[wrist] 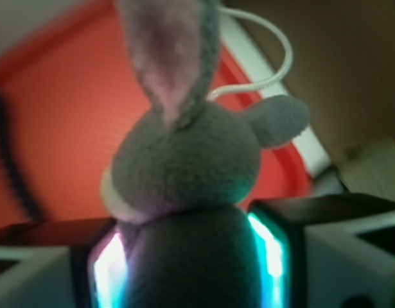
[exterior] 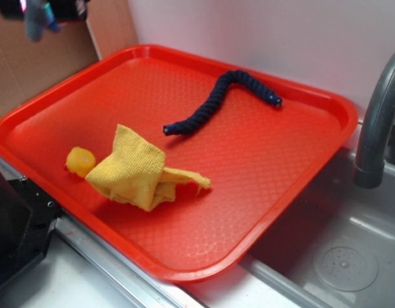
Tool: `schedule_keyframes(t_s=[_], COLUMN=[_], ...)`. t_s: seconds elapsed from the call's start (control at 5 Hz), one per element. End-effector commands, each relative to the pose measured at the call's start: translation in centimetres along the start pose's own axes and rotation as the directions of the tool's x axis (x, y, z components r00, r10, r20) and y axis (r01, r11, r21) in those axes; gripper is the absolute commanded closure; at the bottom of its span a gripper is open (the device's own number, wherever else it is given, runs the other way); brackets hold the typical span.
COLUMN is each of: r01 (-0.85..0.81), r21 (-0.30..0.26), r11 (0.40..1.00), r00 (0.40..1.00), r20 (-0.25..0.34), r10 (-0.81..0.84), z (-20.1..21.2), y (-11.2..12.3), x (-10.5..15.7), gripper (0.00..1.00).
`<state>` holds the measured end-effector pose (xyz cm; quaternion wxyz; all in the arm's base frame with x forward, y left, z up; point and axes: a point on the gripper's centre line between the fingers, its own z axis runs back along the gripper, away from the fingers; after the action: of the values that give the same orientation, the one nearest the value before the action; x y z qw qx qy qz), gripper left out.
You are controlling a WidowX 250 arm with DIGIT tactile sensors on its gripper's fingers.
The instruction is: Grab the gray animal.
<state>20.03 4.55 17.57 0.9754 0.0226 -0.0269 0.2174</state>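
Both fingers (wrist: 97,266) of the gripper (wrist: 191,269) press in on the gray animal (wrist: 184,160), its body pinched between them and its head and pink ear poking out beyond their tips, lifted well above the red tray (exterior: 325,128), so the grab looks done
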Motion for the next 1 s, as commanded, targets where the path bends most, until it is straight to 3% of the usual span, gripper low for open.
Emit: schedule_keyframes(t_s=[0.0, 0.2, 0.4, 0.8], r01=[0.469, 0.674, 0.644, 0.492], r21=[-0.093, -0.073, -0.066, -0.037], r11=[0.878, 0.735, 0.762, 0.870], r00=[0.883, 0.738, 0.764, 0.870], r20=[0.075, 0.099, 0.090, 0.061], r10=[-0.464, -0.667, -0.638, -0.489], z=[2.5, 3.1, 3.2, 2.2], y=[-3.0, -3.9, -3.1, 1.4], x=[-2.4, -5.3, -6.3, -3.8], gripper=[1.00, 1.00, 1.00, 1.00])
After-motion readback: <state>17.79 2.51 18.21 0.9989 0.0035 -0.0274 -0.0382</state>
